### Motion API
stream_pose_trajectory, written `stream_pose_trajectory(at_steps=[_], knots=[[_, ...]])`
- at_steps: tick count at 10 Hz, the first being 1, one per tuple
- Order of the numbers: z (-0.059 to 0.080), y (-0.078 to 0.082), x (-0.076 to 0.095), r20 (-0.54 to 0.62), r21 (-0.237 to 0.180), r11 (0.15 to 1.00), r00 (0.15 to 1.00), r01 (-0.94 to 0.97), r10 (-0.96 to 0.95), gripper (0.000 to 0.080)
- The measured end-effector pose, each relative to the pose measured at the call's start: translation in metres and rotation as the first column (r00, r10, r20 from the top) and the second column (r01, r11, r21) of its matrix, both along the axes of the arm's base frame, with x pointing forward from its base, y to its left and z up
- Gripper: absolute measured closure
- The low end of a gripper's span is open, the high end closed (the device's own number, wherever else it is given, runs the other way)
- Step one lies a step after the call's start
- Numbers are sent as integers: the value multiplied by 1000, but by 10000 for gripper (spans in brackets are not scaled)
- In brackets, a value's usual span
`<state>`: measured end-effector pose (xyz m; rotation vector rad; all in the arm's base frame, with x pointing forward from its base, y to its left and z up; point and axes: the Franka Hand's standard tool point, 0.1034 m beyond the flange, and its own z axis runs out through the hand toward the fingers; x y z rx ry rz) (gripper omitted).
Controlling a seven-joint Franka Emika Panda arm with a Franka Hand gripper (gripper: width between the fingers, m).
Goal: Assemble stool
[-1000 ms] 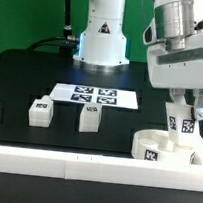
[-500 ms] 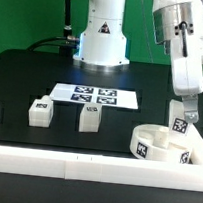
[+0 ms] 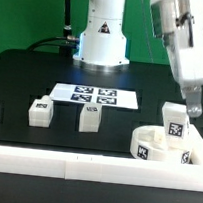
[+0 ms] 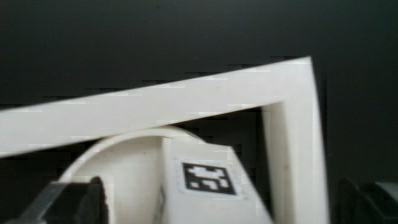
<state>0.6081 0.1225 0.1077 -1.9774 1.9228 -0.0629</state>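
Note:
The round white seat (image 3: 161,149) lies at the front of the exterior view's right, against the border rail. One tagged leg (image 3: 173,122) stands up out of the seat, nearly upright. My gripper (image 3: 189,102) hangs just above and to the right of the leg's top, open. In the wrist view the leg (image 4: 214,176) rises from the curved seat (image 4: 121,158), and my gripper (image 4: 222,208) straddles it, a gap showing between the leg and each dark finger. Two more legs (image 3: 39,112) (image 3: 89,117) stand loose on the black table at the exterior view's left.
The marker board (image 3: 94,94) lies flat behind the two loose legs. A long white border rail (image 3: 73,165) runs along the front edge and turns a corner (image 4: 294,110) beside the seat. The robot base (image 3: 102,34) stands at the back.
The jaws have opened and let go of the leg, which now stands in the seat. The leg was tilted in the grip half a second ago. The seat has turned slightly.

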Motion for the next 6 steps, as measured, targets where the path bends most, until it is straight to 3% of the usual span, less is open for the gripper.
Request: stream_pose_trajectory(at_steps=[1, 3, 5, 6], knots=[[7, 1, 2, 34, -35, 992, 992, -122, 123, 154], [3, 0, 0, 55, -85, 963, 964, -255, 261, 151], [2, 0, 1, 77, -173, 875, 880, -451, 469, 151], [0, 3, -1, 52, -232, 776, 789, -586, 612, 151]])
